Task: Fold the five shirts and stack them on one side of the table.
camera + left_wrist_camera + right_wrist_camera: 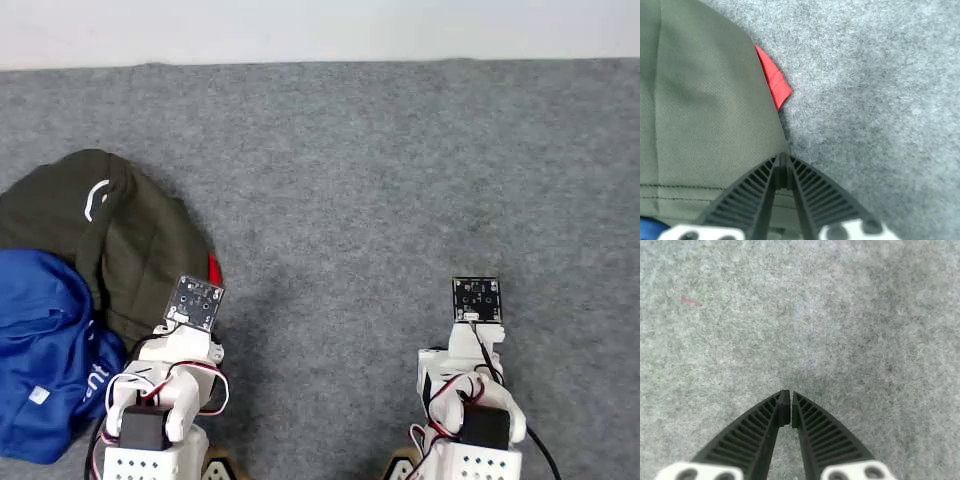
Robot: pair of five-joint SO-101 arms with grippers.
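Observation:
A heap of shirts lies at the table's left edge. On top is a dark olive shirt (110, 235), with a blue shirt (45, 350) in front of it and a sliver of a red shirt (214, 268) poking out at its right side. My left gripper (784, 159) is shut and empty, its tips hovering over the olive shirt's (700, 110) edge, close to the red shirt's corner (774, 82). The left arm (175, 350) stands beside the heap. My right gripper (790, 395) is shut with nothing in it, over bare grey felt; its arm (475, 340) is at the front right.
Grey felt (400, 180) covers the table, with open room across the middle and right. A white wall runs along the far edge. A short red thread (691, 301) lies on the felt ahead of the right gripper.

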